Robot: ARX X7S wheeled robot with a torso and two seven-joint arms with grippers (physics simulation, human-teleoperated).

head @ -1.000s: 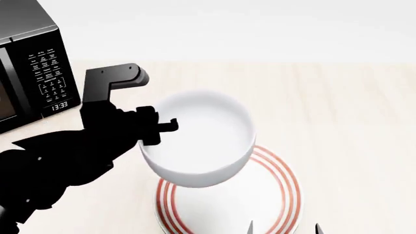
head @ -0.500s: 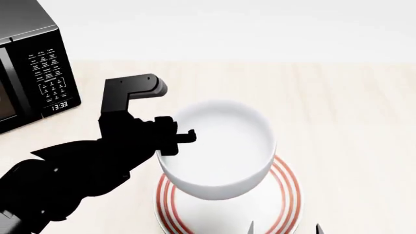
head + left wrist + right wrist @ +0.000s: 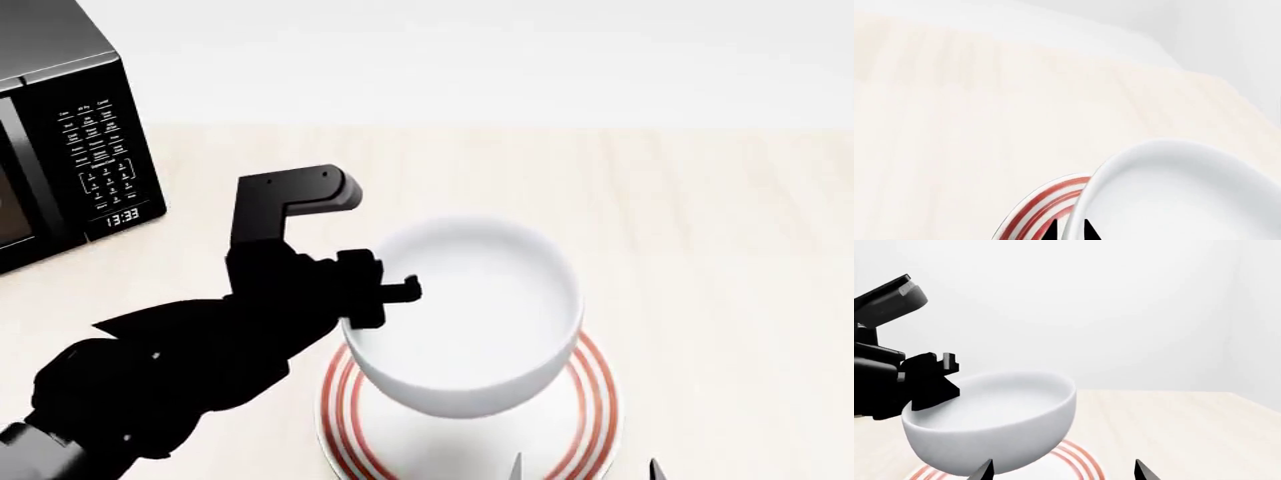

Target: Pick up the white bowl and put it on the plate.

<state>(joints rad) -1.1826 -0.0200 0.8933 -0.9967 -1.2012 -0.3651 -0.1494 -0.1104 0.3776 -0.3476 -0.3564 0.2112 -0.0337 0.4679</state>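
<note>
Left tool (image 3: 384,292): your left tool is closed on the far-left rim of the white bowl (image 3: 463,315), one finger inside the wall and one outside; the left wrist view shows the two dark fingertips (image 3: 1085,231) straddling that rim.
White bowl: you have it lifted clear of the table (image 3: 707,240), tilted a little, hanging over the plate (image 3: 594,405). The right wrist view shows a gap between its underside and the plate's red rings.
Plate: it lies flat near the table's front edge, about midway along it, with the bowl covering most of it from above. Its rings show to the left and right of the bowl.
Right tool (image 3: 1064,470): your right tool is spread wide with nothing between its two fingertips, low at the table's front edge, just beside the plate.
Microwave (image 3: 67,150): it stands at the table's far left corner, well apart from the plate.
</note>
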